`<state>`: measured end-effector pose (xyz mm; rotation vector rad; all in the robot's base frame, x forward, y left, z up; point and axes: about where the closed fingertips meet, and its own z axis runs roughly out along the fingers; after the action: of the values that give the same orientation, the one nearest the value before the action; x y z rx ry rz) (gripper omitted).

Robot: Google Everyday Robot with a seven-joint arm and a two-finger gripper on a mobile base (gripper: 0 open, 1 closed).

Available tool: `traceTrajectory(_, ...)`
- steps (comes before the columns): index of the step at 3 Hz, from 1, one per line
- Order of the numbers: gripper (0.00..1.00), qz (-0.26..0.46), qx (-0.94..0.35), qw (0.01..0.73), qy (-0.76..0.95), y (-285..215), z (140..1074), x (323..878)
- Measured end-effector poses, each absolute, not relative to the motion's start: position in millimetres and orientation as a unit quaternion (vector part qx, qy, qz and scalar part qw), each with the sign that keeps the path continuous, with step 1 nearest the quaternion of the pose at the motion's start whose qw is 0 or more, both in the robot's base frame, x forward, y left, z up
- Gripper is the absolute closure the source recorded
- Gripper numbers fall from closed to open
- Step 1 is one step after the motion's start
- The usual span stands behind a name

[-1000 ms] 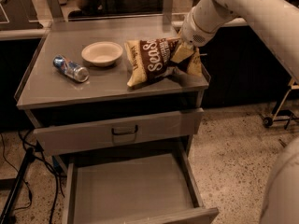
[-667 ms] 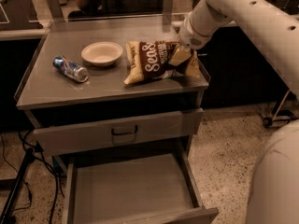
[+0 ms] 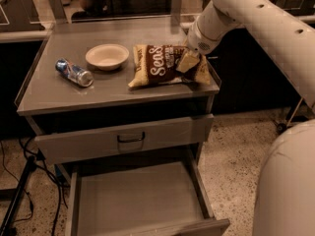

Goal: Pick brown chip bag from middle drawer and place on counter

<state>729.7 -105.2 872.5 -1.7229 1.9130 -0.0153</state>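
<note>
The brown chip bag (image 3: 160, 65) on the tabletop (image 3: 74, 92) looks light and crushable, so pinch an end seam. The gripper (image 3: 189, 63) is at its right end; I cannot tell whether it is clamped.

White tubular arm (image 3: 256, 18) with small dark round holes; bulky rounded white shell (image 3: 290, 181); pale gripper (image 3: 189, 63) over grey steel counter (image 3: 113, 90), right end.

Grey counter (image 3: 108, 90) up top, three things lying on it: a blue-silver can (image 3: 74, 73) on its side at the left, a cream bowl (image 3: 107, 56) just beside it, and the brown chip bag (image 3: 157, 68) near the right rim. The gripper (image 3: 188, 61) sits at the bag's right end.
</note>
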Motion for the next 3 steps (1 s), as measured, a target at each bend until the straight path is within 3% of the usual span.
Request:
traceTrajectory(2, 0.34, -0.006, -0.643, 0.280, 0.713, -105.2, 872.5, 729.7)
traceTrajectory(3, 0.03, -0.006, -0.643, 0.280, 0.713, -105.2, 872.4, 729.7)
